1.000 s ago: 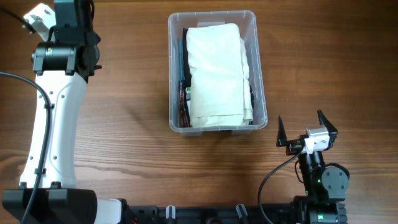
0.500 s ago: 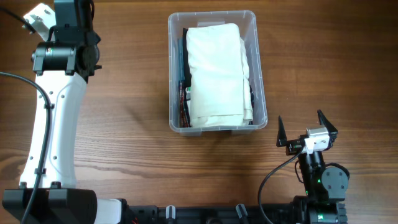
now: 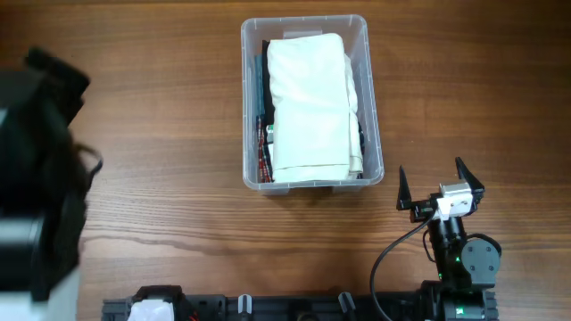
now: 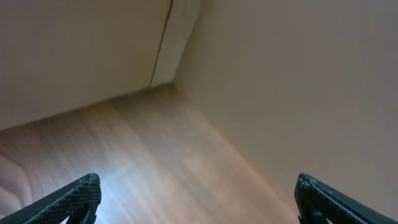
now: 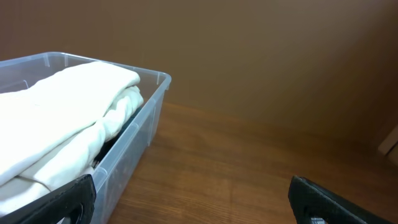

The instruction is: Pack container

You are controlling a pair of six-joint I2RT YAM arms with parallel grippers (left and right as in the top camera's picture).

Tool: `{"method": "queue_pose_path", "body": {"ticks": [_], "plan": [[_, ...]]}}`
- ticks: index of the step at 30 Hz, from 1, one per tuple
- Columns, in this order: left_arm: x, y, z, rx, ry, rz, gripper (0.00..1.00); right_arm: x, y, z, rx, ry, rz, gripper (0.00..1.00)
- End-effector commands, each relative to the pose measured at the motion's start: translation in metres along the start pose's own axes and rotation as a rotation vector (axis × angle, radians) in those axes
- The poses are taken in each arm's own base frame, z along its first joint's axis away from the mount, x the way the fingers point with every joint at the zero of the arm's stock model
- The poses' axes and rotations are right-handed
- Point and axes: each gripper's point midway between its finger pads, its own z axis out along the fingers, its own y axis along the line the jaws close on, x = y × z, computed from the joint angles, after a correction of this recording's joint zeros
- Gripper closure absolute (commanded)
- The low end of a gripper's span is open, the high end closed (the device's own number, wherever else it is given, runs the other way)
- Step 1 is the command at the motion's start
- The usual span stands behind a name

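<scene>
The clear plastic container stands at the table's back centre. A folded cream garment lies on top inside it, with dark and plaid clothes packed along its left side. My right gripper is open and empty, resting right of the container's near corner. In the right wrist view the container's wall and the cream garment lie to the left of the open fingers. My left gripper is open and empty, raised and facing a wall and floor.
The left arm fills the overhead view's left edge as a large dark blur close to the camera. Bare wooden table surrounds the container. The arm bases line the front edge.
The left arm has swung from its stretched pose along the left side into a raised, blurred mass near the camera. The right arm and the container have not moved.
</scene>
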Motion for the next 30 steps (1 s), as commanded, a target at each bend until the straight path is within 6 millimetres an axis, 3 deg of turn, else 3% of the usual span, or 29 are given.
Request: {"method": "queue_pose_path", "body": {"ticks": [1, 4, 10, 14, 18, 21, 23, 30], "plan": [[-0.034, 0.024, -0.05, 0.065, -0.107, -0.093, 0.0, -0.002, 0.0, -0.001, -0.001, -0.01, -0.02, 0.0], [-0.056, 0.05, -0.094, 0.129, -0.192, -0.175, 0.0, -0.002, 0.0, -0.001, -0.001, -0.011, -0.02, 0.0], [-0.075, 0.09, -0.15, 0.208, -0.302, -0.281, 0.0, -0.002, 0.0, -0.001, -0.001, -0.011, -0.02, 0.0], [-0.076, 0.111, -0.174, 0.242, -0.346, -0.324, 0.0, -0.002, 0.0, -0.001, -0.001, -0.01, -0.02, 0.0], [-0.064, 0.129, -0.182, 0.249, -0.356, -0.334, 0.0, -0.002, 0.0, -0.001, -0.001, -0.01, -0.02, 0.0], [-0.041, 0.143, -0.179, 0.237, -0.338, -0.316, 0.0, -0.002, 0.0, -0.001, -0.001, -0.011, -0.02, 0.0], [-0.006, 0.15, -0.166, 0.224, -0.269, -0.26, 0.0, -0.002, 0.0, -0.001, -0.001, -0.011, -0.019, 0.0], [0.097, 0.129, -0.115, 0.332, -0.057, -0.149, 0.0, -0.002, 0.0, -0.001, -0.001, -0.01, -0.02, 0.0]]}}
